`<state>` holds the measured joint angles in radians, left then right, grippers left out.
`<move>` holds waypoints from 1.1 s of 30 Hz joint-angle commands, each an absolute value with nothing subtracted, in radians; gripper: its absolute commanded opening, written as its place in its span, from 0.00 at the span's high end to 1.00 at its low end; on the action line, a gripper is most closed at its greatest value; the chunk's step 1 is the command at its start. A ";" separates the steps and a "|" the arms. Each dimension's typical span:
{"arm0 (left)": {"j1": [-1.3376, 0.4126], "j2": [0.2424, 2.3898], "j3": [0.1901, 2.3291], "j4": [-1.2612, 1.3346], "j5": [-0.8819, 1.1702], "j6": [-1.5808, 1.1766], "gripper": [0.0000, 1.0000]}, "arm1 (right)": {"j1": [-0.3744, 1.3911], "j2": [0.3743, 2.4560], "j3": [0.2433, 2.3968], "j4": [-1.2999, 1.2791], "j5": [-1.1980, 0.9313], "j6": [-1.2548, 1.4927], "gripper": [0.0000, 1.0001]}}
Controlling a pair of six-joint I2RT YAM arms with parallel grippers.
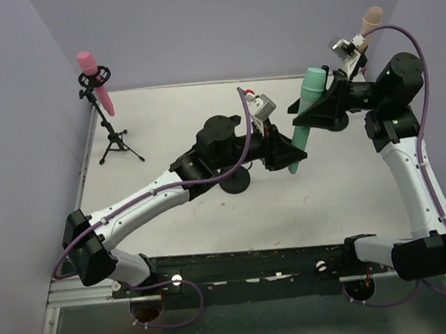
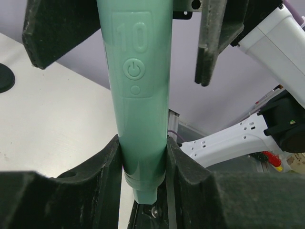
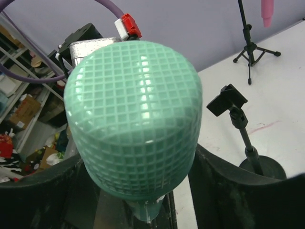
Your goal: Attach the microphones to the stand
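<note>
The teal-green microphone (image 1: pixel 304 117) hangs in the air over the middle of the table, head up. My left gripper (image 1: pixel 291 158) is shut on its lower end (image 2: pixel 143 143); both fingers press the handle in the left wrist view. My right gripper (image 1: pixel 317 104) stands open around the microphone's upper body, just under the grid head (image 3: pixel 136 114), with a gap beside the handle. The pink microphone (image 1: pixel 95 80) sits in a tripod stand (image 1: pixel 118 145) at the back left. The peach-beige microphone (image 1: pixel 371 19) sits high at the back right.
A black stand with a round base (image 1: pixel 234 183) stands under my left arm; its empty clip (image 3: pixel 228 100) and base (image 3: pixel 263 169) show in the right wrist view. The tripod stand (image 3: pixel 250 45) is far behind it. Purple walls close the back and sides.
</note>
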<state>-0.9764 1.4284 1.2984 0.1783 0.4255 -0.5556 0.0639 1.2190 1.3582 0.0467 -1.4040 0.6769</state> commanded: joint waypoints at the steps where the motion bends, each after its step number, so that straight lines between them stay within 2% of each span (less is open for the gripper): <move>1: -0.977 1.439 1.341 0.227 0.439 -0.574 0.98 | 0.064 1.201 1.348 0.138 -1.434 0.745 0.35; 6: -0.979 1.433 1.338 0.224 0.425 -0.569 0.97 | 0.063 1.195 1.341 0.187 -1.436 0.790 0.68; 9: -0.974 1.419 1.330 0.224 0.419 -0.571 0.91 | 0.064 1.192 1.348 0.187 -1.443 0.790 0.78; 13: -0.953 1.347 1.287 0.198 0.423 -0.591 0.49 | 0.063 1.198 1.365 0.183 -1.447 0.773 0.82; 15: -0.945 1.264 1.220 0.199 0.428 -0.565 0.24 | 0.063 1.207 1.394 0.149 -1.444 0.724 0.82; 18: -0.936 1.093 1.128 0.138 0.374 -0.476 0.04 | 0.063 1.236 1.486 -0.076 -1.407 0.516 0.82; 22: -0.864 0.890 1.052 -0.096 0.316 -0.304 0.02 | 0.071 1.310 1.618 -0.380 -1.293 0.208 0.82; 27: -0.657 0.715 0.919 -0.258 0.331 -0.080 0.02 | 0.132 1.391 1.710 -0.549 -1.120 -0.053 0.82; 30: -0.597 0.684 0.833 -0.223 0.353 0.090 0.02 | 0.155 1.420 1.718 -0.549 -1.071 -0.106 0.82; 33: -0.594 0.675 0.746 -0.064 0.356 0.182 0.02 | 0.156 1.411 1.636 -0.470 -1.092 -0.088 0.82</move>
